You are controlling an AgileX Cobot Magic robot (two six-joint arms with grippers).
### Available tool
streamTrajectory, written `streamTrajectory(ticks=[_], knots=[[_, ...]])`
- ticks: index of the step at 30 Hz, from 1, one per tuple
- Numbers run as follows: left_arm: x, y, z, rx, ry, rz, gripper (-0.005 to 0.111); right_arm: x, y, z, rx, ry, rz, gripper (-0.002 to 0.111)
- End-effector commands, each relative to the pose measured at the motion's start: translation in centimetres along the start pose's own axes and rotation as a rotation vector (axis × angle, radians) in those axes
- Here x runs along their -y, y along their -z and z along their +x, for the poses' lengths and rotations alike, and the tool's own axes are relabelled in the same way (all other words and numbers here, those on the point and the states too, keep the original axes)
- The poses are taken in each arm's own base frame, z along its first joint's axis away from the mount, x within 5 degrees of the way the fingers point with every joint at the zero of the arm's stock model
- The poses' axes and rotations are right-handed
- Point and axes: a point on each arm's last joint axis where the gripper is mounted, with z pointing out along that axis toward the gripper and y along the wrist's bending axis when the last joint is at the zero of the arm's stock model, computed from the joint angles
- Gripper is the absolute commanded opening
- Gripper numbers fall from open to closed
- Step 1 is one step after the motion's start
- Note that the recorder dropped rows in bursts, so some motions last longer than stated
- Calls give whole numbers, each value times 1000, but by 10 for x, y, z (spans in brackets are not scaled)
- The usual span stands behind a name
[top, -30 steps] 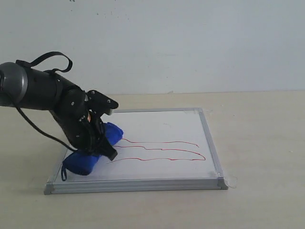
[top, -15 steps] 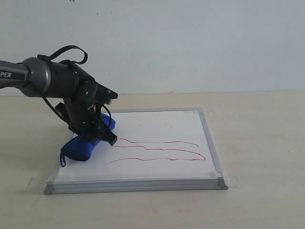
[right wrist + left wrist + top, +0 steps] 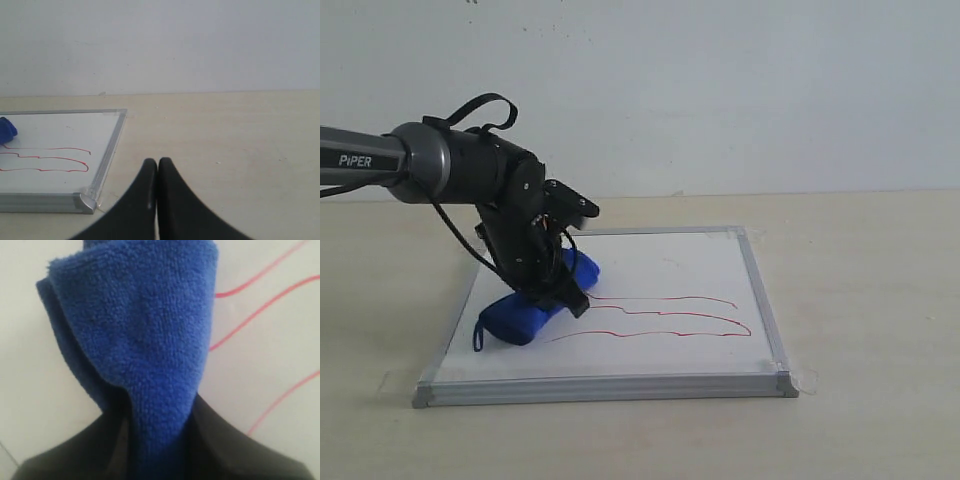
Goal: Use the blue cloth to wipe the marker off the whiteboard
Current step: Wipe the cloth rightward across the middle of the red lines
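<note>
Beige table [image 3: 880, 300] w/ white wall behind. Whiteboard [image 3: 660, 255] lies flat on it, silver frame, grey corner pcs. Black L arm [image 3: 450, 165] reaches in from the left side & angles down over the board's left part. Blue cloth [image 3: 525, 315], a thick fuzzy roll, is pressed on the board near its left edge, right end touching the start of the marker [image 3: 690, 315]: three thin red wavy lines running across to the right frame. L gripper [image 3: 570, 300] pinches the cloth's mid between both fingers [image 3: 230, 450], narrow gap, cloth [image 3: 145, 330] bulging out past the tips. R gripper [image 3: 158, 170] is off the board over bare table by its near right corner, fingers pressed together, holding nothing. Small loop [image 3: 478, 335] hangs off the cloth's left end.
</note>
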Motion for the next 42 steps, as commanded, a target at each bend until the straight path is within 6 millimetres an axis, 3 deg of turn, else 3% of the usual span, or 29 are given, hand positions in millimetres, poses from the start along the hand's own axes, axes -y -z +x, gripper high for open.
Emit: streamTrajectory(ticks=[1,4,12,24,33,42], knots=[[27,-1,5,-94,-92,107,4,0,0,-1,10,6,2,0],[28,0,7,-121,-98,115,4,0,0,-1,10,6,2,0],[4,-1,11,-103,15,97,4,0,0,-1,10,6,2,0],[2,6,16,-123,54,99,4,0,0,-1,10,6,2,0],[-5,32,28,-5,78,50,4,0,0,-1,10,6,2,0],[-15,17,13,91,107,11,4,0,0,-1,10,6,2,0]])
